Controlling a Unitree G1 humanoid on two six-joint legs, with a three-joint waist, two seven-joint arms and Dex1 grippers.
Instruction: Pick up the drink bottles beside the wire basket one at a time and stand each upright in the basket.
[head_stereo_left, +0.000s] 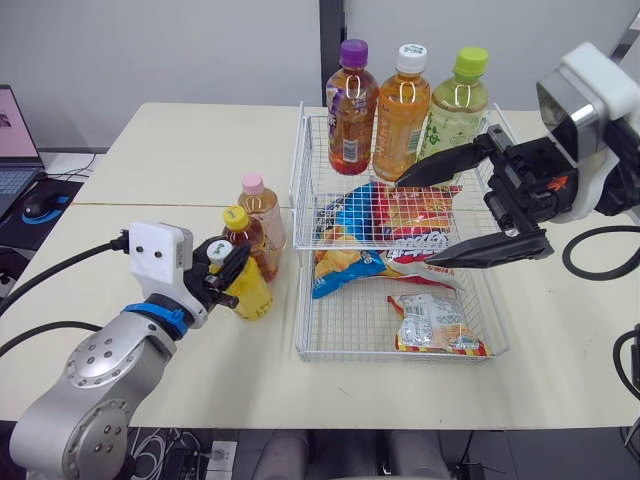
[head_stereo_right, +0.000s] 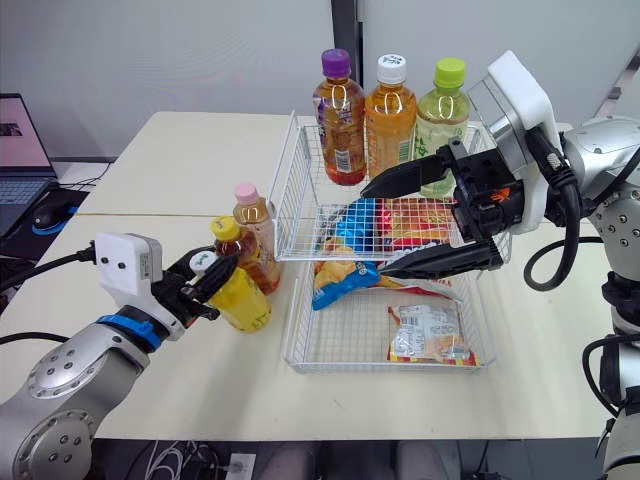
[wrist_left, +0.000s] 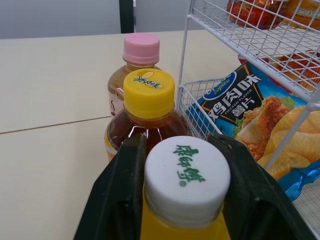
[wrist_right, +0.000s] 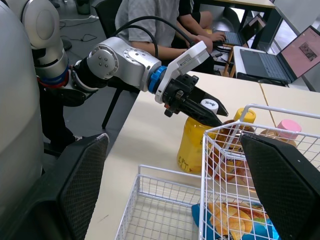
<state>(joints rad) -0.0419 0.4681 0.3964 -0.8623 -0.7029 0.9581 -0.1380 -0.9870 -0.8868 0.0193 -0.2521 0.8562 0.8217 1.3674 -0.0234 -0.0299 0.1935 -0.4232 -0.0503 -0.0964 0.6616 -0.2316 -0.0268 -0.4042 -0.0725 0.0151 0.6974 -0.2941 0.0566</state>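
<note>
Plainly, through the left eye, finds the left gripper clamped shut on the neck of the yellow juice bottle, just under its white cap. Places that bottle upright, apparently resting on the table, just beside the wire basket at its left wall, long axis vertical, with a yellow-capped bottle and a pink-capped bottle close behind. Puts the right gripper over the basket, spread wide and holding nothing, farther from the loose bottles than the left. Through the right eye, confirms the same and counts three bottles already upright in the upper rear tier. Along the left wrist, sees both fingers pressed against the cap's sides. From the right wrist, looks across the basket wire at the held bottle beyond. Calls, probably, for a lift and a carry rightward over the rim.
</note>
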